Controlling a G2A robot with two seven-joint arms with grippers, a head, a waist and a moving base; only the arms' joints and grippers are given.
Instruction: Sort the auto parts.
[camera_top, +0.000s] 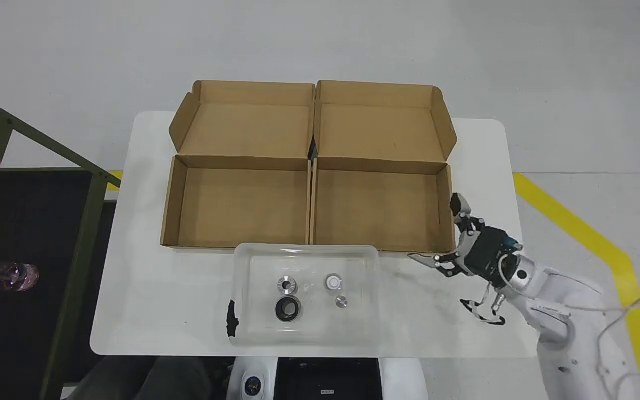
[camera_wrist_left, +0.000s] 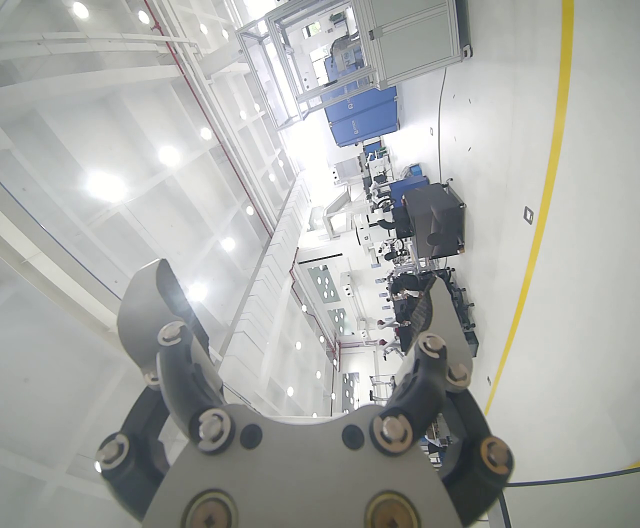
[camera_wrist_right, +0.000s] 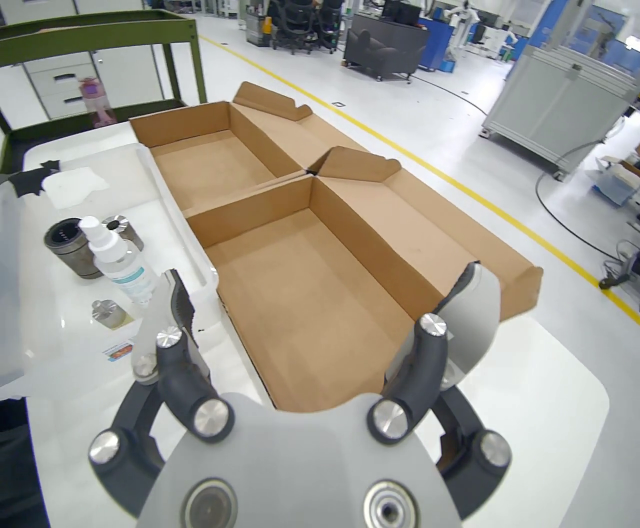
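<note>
Auto parts lie in a clear plastic bin (camera_top: 243, 262) at the table's front: a dark ring-shaped bearing (camera_top: 289, 309) (camera_wrist_right: 65, 247), a silver cylinder (camera_top: 288, 283) (camera_wrist_right: 122, 230) and a small silver part (camera_top: 341, 299) (camera_wrist_right: 107, 312). A small white spray bottle (camera_top: 334, 281) (camera_wrist_right: 117, 260) stands among them. My right gripper (camera_top: 447, 280) (camera_wrist_right: 324, 275) hangs open and empty beside the bin, at the front right corner of the right cardboard box (camera_top: 378, 208) (camera_wrist_right: 310, 280). My left gripper (camera_wrist_left: 297, 280) is open, holds nothing and points up at the hall's ceiling.
A second open cardboard box (camera_top: 240, 205) (camera_wrist_right: 210, 165) adjoins the right one on its left, both with lids folded back. A black piece (camera_top: 232, 320) sticks to the bin's front left corner. A green frame (camera_top: 60, 160) stands left of the white table (camera_top: 480, 150).
</note>
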